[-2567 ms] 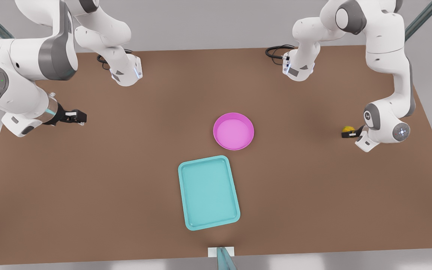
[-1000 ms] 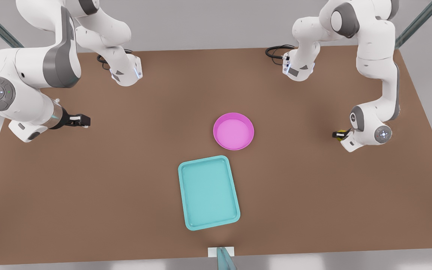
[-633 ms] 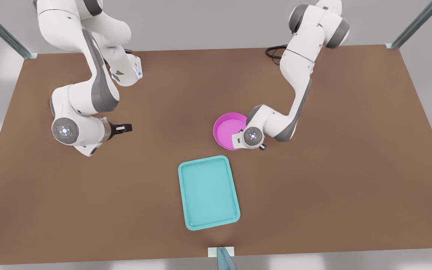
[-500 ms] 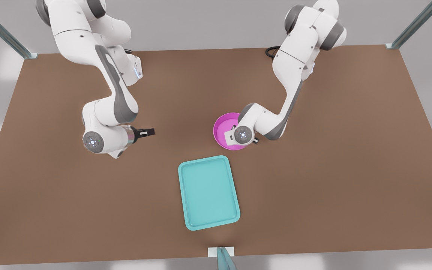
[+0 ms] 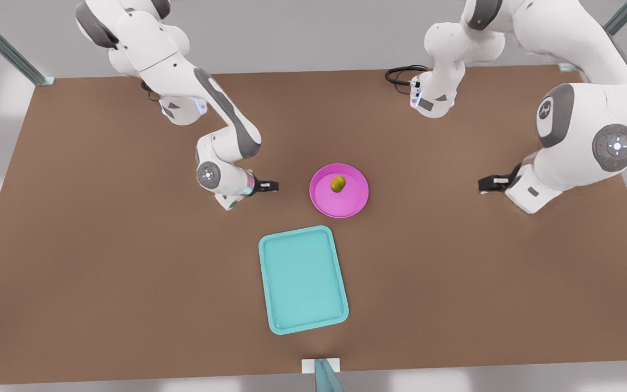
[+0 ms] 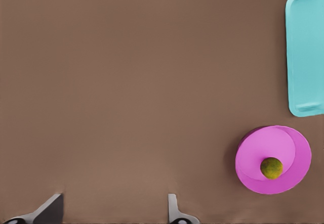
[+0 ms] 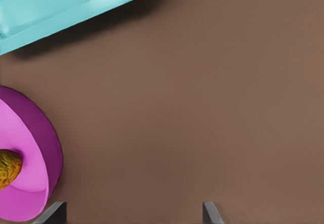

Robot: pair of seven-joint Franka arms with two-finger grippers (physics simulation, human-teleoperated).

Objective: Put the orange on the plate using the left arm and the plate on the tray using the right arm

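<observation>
Orange [image 5: 338,184] sits loose inside the plate [image 5: 356,202], nothing gripping it. Left gripper [image 5: 486,185], on the front view's right, hangs well away from the dish with its fingers [image 6: 174,210] spread wide and nothing between them; from its wrist camera the fruit [image 6: 272,168] lies on the pink plate [image 6: 298,155] with the tray [image 6: 306,52] off to one side. Right gripper [image 5: 270,186], on the front view's left, hovers near the plate's rim but apart from it, its fingers [image 7: 210,214] also wide apart and empty, the plate [image 7: 43,148] just beside them. Farther out, the teal tray [image 5: 302,279] rests on the brown table [image 5: 101,283], close to the plate without touching it.
</observation>
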